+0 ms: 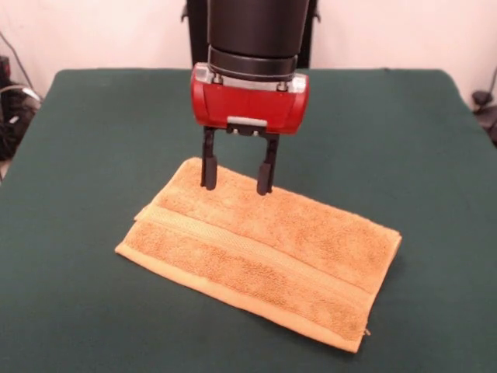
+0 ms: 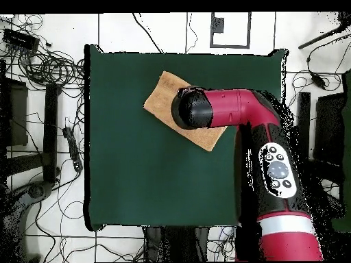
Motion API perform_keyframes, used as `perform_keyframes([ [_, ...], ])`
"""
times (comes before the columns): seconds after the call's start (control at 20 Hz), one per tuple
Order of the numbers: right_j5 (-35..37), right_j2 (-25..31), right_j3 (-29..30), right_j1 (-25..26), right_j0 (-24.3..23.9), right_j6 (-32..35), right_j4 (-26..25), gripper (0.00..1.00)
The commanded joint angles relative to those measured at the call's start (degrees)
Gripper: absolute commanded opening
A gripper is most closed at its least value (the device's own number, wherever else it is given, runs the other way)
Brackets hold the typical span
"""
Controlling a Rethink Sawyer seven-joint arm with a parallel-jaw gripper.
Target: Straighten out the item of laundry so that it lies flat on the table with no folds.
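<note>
One towel [image 1: 260, 260], one table [image 1: 85, 140]. Towel: orange-tan terry, folded into an oblong, one flat woven band running its length, lying slantwise on plain dark green cloth. My gripper [image 1: 237, 180] stands over the far edge, fingers apart, tips well above the pile. From overhead my arm [image 2: 226, 109] hides much of the towel. Cables [image 2: 48, 65] crowd the floor.

A small orange-tan terry towel [image 1: 260, 256] is seen lying folded in a long rectangle on the large table covered in dark green cloth [image 1: 85, 155], set diagonally from far left to near right. A flat woven band is observed along its length. The red-and-black gripper [image 1: 236, 179] is positioned over the towel's far left edge, fingers spread, tips well above the cloth.
</note>
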Motion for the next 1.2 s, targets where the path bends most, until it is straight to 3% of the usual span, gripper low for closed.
perform_keyframes([
  [0.05, 8.9, 12.8, 6.2, 3.0, -0.8, -24.2, -2.3, 1.0],
  [1.2, 18.7, 19.8, 1.5, 5.8, -5.3, -42.2, -5.0, 1.0],
])
